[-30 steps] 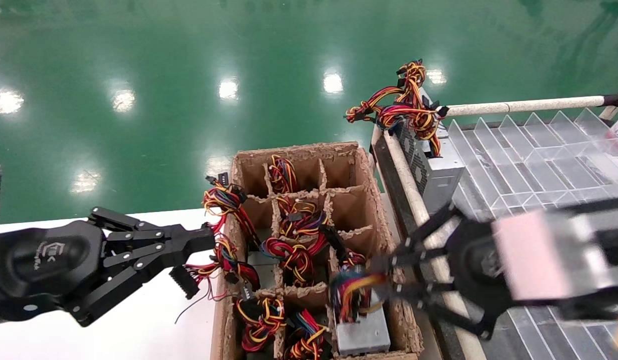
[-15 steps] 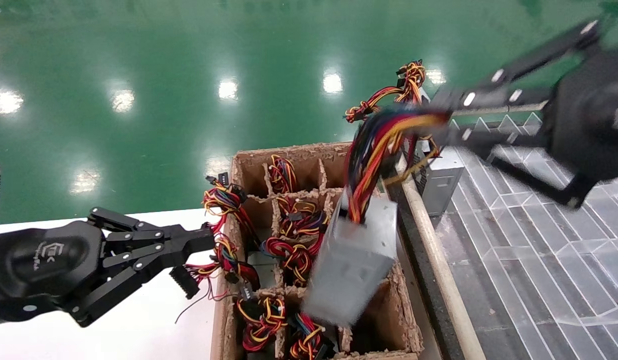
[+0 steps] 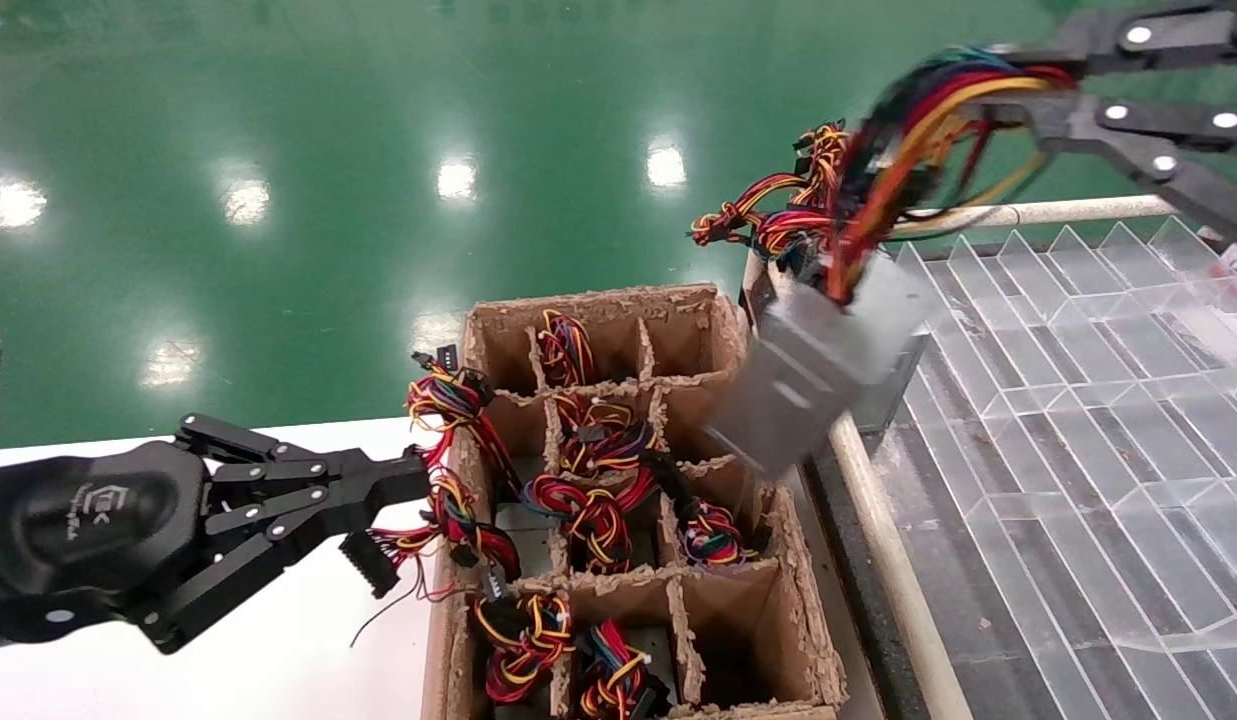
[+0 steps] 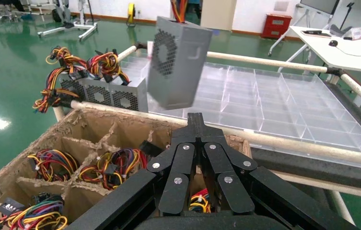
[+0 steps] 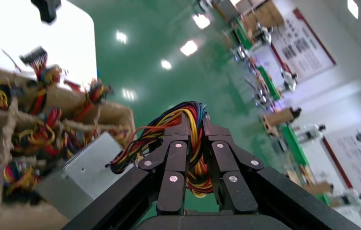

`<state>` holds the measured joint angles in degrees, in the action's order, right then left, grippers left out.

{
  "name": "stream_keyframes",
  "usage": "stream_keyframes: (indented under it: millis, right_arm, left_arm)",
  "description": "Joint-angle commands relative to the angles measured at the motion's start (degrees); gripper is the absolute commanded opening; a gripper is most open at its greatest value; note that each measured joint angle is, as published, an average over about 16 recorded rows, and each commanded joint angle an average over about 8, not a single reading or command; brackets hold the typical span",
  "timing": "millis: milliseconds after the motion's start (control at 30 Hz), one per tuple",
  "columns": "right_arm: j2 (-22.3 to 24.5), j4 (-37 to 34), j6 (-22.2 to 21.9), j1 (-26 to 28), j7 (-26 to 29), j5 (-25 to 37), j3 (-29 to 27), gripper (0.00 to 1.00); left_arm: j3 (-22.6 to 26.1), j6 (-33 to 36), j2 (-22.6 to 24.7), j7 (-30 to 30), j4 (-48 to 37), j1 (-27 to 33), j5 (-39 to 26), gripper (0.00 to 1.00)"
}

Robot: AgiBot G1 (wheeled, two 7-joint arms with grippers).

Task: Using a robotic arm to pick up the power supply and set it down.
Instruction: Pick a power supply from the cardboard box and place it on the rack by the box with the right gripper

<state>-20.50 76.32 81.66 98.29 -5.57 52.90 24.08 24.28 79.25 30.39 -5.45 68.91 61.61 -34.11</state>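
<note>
The power supply (image 3: 813, 375), a plain silver-grey metal box, hangs tilted in the air over the far right edge of the cardboard box (image 3: 598, 300). My right gripper (image 3: 998, 80) is high at the upper right, shut on its looped wire bundle (image 3: 908, 130). The right wrist view shows the red, yellow and dark wires pinched in that gripper (image 5: 195, 122), with the box (image 5: 87, 167) dangling below. The left wrist view catches the hanging box (image 4: 178, 62) too. My left gripper (image 3: 418, 480) rests shut at the carton's left side, fingertips beside loose wires.
The divided carton holds several wire bundles (image 3: 588, 510). A grey grille-sided box (image 4: 111, 93) with heaped wires (image 3: 768, 215) stands behind the hanging one. A clear partitioned tray (image 3: 1078, 400) lies right of a padded rail (image 3: 878, 520). The white table (image 3: 278, 660) is under my left arm.
My right gripper pulled the power supply by its wires out of the front right cell, then carried it up and to the far right. The left arm stayed still.
</note>
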Motion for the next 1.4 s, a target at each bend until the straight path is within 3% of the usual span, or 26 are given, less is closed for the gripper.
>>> stream_keyframes:
  millis: [33, 667, 1400]
  right_arm:
    - [0.88, 0.03, 0.03, 0.25, 0.13, 0.41, -0.17, 0.00]
    - [9.52, 0.85, 3.03, 1.23, 1.42, 9.57, 1.27, 0.00]
    - [11.16, 0.46, 3.15, -1.38, 0.54, 15.54, 4.09, 0.00]
  left_arm:
    - [0.00, 0.00, 0.00, 0.00, 0.00, 0.00, 0.00, 0.00]
    - [0.00, 0.00, 0.00, 0.00, 0.00, 0.00, 0.00, 0.00]
    - [0.00, 0.00, 0.00, 0.00, 0.00, 0.00, 0.00, 0.00]
